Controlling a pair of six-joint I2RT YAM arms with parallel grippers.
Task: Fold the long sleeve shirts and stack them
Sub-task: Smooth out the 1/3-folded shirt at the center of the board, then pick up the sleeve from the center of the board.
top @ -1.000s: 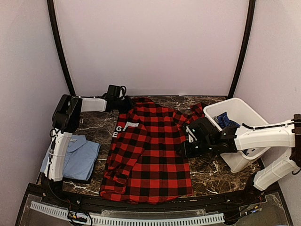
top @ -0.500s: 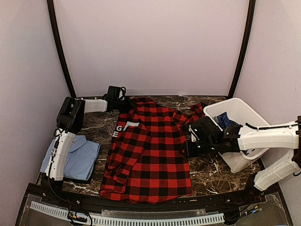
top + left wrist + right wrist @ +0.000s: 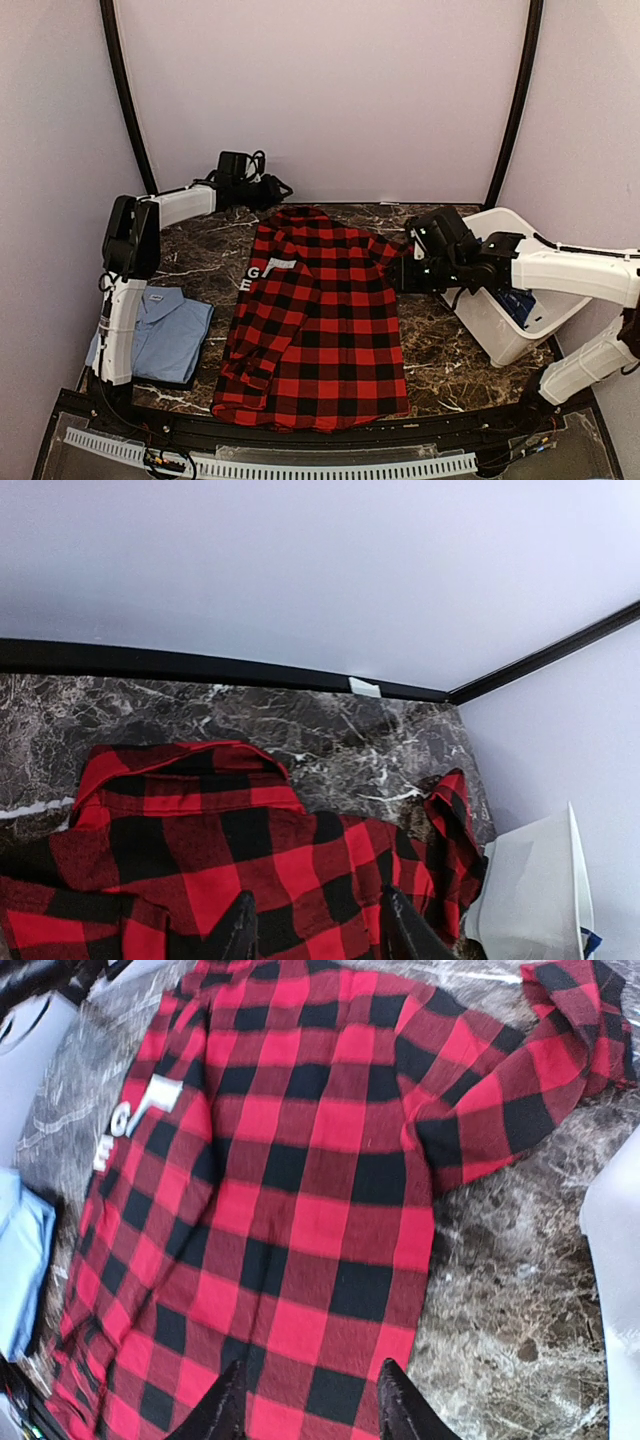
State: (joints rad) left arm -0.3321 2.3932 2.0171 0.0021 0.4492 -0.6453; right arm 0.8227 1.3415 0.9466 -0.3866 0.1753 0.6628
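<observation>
Looking down on the counter (image 3: 200, 262), dark marble, with the red-and-black flannel (image 3: 315, 330) spread flat across the middle, collar toward the far wall, hem toward the arm bases. Showing white lettering along its left edge. Lying with one sleeve along the left side and the other sleeve (image 3: 420, 238) bunched up at the far right, close by the white bin (image 3: 495, 338).

Over to the right gripper (image 3: 398, 272) now: hanging above the flannel's right edge, between shirt and bin, not touching the cloth. Jaws released, fingers (image 3: 215, 1410) spread well apart in the wrist view, nothing but checked cloth and marble below them.

And to the left gripper (image 3: 283, 188): reaching out to the far back of the counter, raised above the collar end, near the wall. Jaws released too, both tips framing the flannel's collar end from above in the wrist view, nothing held.

Down at the near left: the light blue shirt (image 3: 160, 335), folded, collar showing, resting beside the left arm's base, apart from the flannel. Inside the bin, a scrap of dark blue cloth (image 3: 519, 305), mostly hidden behind the right arm.
</observation>
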